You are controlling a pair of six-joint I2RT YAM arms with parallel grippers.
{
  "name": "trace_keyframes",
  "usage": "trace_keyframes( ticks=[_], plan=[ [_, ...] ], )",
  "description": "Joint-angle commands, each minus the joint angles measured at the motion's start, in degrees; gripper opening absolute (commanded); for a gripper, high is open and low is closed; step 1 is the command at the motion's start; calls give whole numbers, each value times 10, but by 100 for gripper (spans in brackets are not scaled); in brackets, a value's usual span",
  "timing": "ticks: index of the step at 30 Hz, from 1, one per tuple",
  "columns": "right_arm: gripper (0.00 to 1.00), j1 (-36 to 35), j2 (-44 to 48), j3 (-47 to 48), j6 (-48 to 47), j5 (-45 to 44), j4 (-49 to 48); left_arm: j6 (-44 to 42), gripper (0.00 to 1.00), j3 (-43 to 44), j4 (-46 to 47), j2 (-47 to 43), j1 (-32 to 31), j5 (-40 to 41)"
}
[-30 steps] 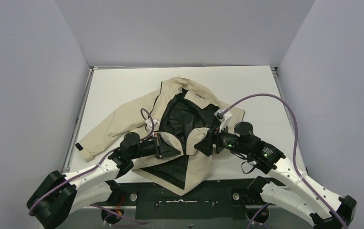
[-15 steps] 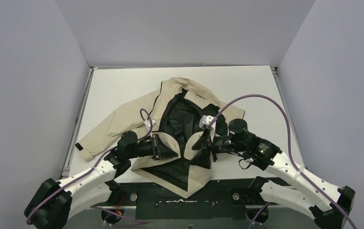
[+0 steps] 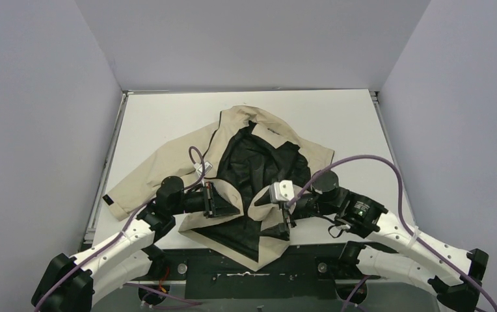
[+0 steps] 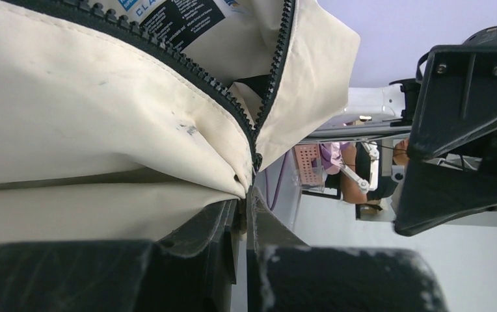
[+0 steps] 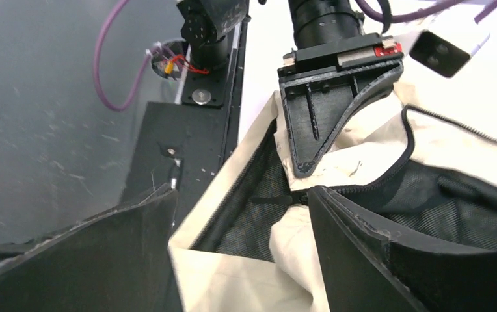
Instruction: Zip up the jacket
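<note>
On the white table [image 3: 350, 123], your jacket [image 3: 161, 170] lies spread open, black lining up.
Your left gripper [image 4: 244, 208] pinches its front edge beside the zipper teeth [image 4: 187, 65]; your right gripper [image 5: 239, 201] hovers over the facing edge, jaws apart, gripping nothing.

Left arm [image 3: 125, 239] stretched forward and low, left gripper [image 4: 246, 201] pinched tight shut; right arm [image 3: 395, 229] bent inward toward it, right gripper [image 5: 241, 195] with jaws spread wide, both grippers facing each other
</note>
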State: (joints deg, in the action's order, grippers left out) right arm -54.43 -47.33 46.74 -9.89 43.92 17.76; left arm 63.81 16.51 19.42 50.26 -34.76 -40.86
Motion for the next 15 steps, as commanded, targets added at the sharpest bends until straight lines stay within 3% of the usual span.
trace_keyframes(
  ticks=[1,5,15],
  plan=[
    [76,-48,25,-41,-157,-65,-75,-10,0,35,-9,-7,7,-38],
    [77,-120,15,-65,-227,-162,-97,-7,0,37,-15,-7,11,-59],
    [78,-323,-19,-136,-375,-545,-171,-1,0,42,-28,1,16,-106]
  ],
)
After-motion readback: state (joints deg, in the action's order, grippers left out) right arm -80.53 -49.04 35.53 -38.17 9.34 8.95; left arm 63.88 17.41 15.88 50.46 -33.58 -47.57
